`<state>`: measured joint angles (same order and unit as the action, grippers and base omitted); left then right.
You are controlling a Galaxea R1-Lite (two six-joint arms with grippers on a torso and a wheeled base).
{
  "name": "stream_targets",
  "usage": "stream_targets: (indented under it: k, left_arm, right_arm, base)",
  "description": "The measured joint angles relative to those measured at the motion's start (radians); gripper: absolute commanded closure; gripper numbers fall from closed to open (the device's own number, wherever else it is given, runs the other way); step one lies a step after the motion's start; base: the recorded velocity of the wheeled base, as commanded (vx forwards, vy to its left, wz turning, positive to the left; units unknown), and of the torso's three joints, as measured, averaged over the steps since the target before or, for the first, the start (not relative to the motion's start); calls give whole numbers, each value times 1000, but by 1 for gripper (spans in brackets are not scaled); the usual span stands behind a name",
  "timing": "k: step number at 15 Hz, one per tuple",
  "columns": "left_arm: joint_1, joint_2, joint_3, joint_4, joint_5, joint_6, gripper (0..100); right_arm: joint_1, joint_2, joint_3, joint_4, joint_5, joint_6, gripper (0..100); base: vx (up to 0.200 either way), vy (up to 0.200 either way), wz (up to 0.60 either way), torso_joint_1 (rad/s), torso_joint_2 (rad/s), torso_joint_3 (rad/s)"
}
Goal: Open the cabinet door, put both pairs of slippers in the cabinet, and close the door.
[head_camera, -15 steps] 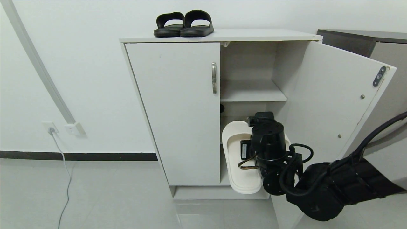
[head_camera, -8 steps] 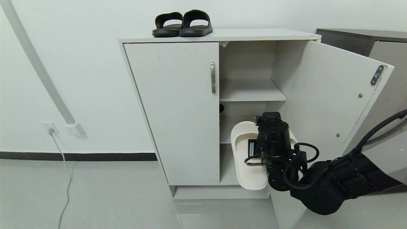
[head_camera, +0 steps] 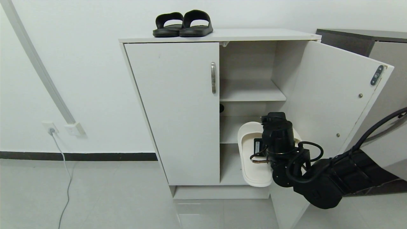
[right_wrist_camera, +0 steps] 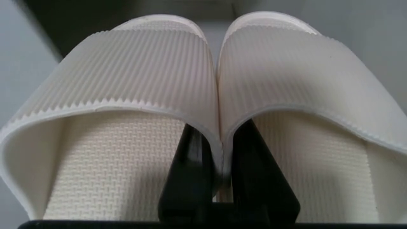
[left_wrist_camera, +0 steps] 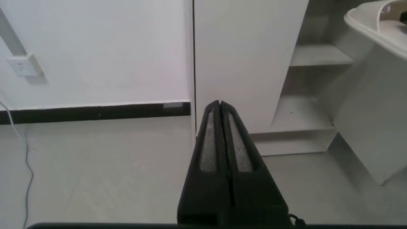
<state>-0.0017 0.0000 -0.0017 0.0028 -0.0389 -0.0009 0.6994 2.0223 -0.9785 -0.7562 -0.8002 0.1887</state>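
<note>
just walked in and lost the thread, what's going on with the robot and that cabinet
The robot is putting slippers away in the white cabinet, whose right door stands open. The right gripper is clamped on the straps of the white slippers, holding the pair at the opening, level with the lower shelves, not yet set down. The black slippers sit on top of the cabinet. The left gripper is shut and empty, over the floor.
</note>
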Motion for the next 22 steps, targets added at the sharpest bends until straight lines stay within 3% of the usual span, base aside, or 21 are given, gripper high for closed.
stream_targets:
  k: [22]
  left_arm:
    - [0, 0, 0, 0, 0, 0, 100]
  right_arm:
    - [-80, 1, 3, 26, 2, -6, 100]
  base:
    - [0, 0, 0, 0, 0, 0]
